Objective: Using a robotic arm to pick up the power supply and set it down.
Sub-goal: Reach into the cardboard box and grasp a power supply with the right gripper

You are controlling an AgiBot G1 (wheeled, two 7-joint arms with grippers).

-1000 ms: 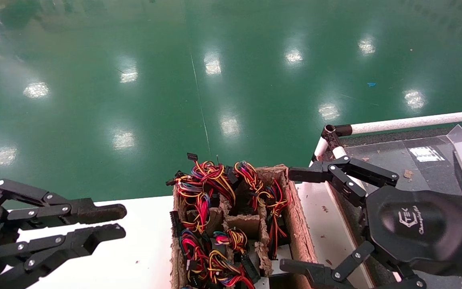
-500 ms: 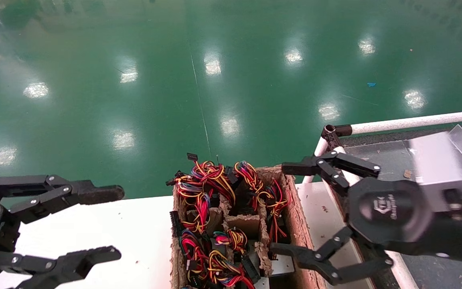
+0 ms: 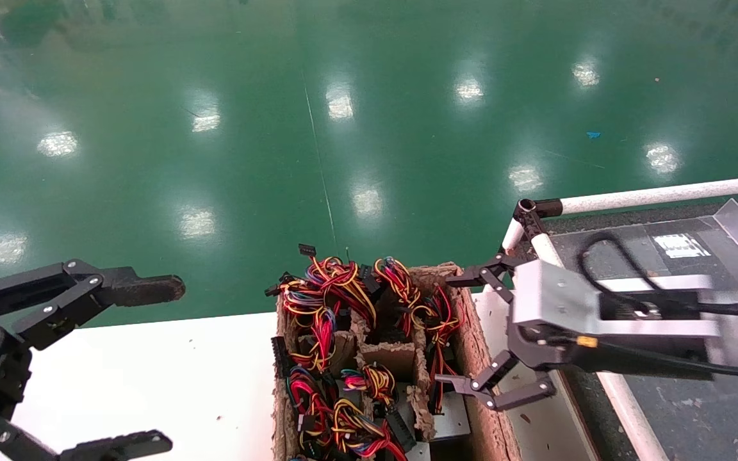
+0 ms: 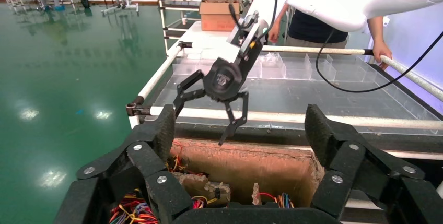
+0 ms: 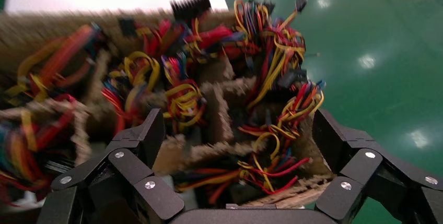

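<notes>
Right claw (image 3: 471, 333) wide open, empty, over right edge of cardboard crate (image 3: 471, 349) of wired power supplies (image 3: 449, 419); left claw (image 3: 151, 365) wide open over white worktop (image 3: 170, 378)

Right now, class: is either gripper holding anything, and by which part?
Nothing is held. The right gripper hangs open over the crate; the left gripper is open beside it.

text: none legible | white logo on right gripper (image 4: 211, 110) palm (too small to read)
</notes>
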